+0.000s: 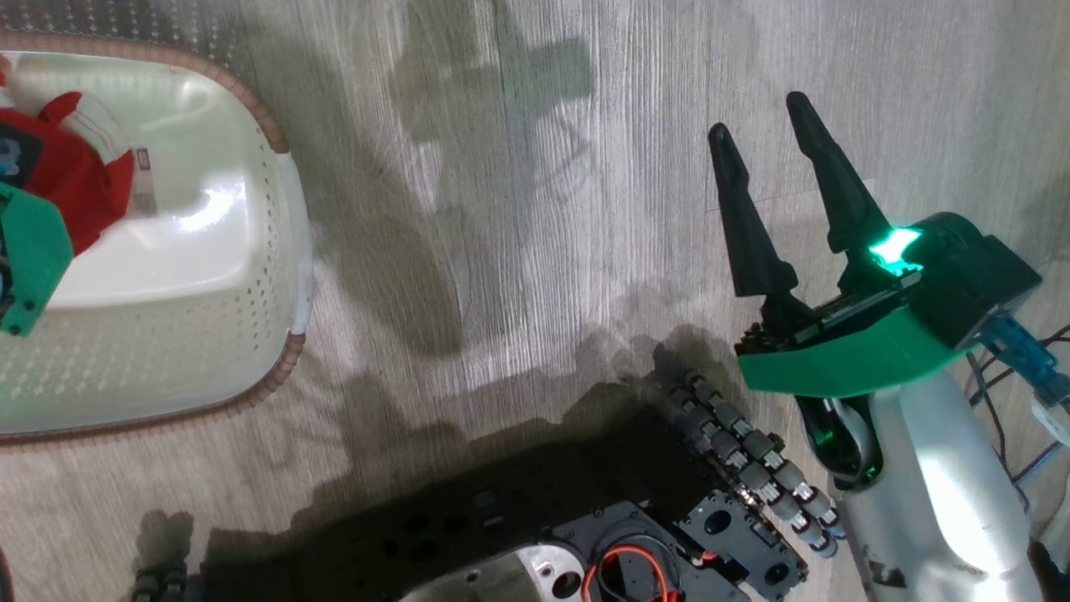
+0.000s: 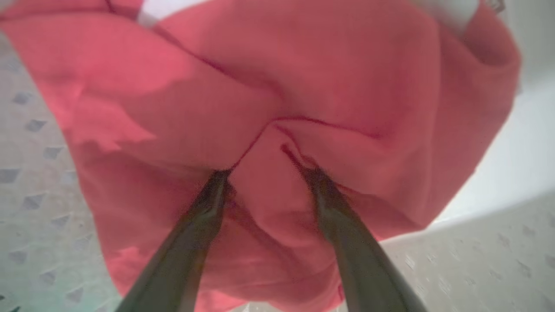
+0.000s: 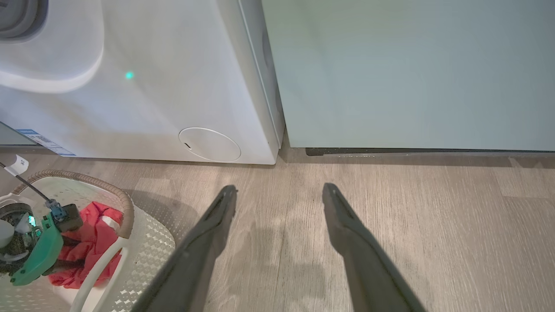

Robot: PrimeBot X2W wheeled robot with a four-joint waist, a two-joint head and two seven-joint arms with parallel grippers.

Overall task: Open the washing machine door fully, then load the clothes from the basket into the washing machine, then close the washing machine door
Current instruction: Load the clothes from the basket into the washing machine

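Red clothes (image 1: 79, 180) in basket (image 1: 267, 293), left pincer (image 2: 269, 172) splayed around a fold, right pincer (image 1: 759, 113) released, basket sticker (image 1: 144, 192) unreadable

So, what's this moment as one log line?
left gripper open, tips in clothes | clothes in basket | right gripper open above floor

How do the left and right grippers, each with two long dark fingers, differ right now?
The left gripper is down in the cream-white perforated plastic basket, while the right gripper hangs over the grey wood-look floor. The left gripper's fingertips press into the bright red clothes bundle; the right gripper touches nothing. Shared: both have their fingers spread apart.
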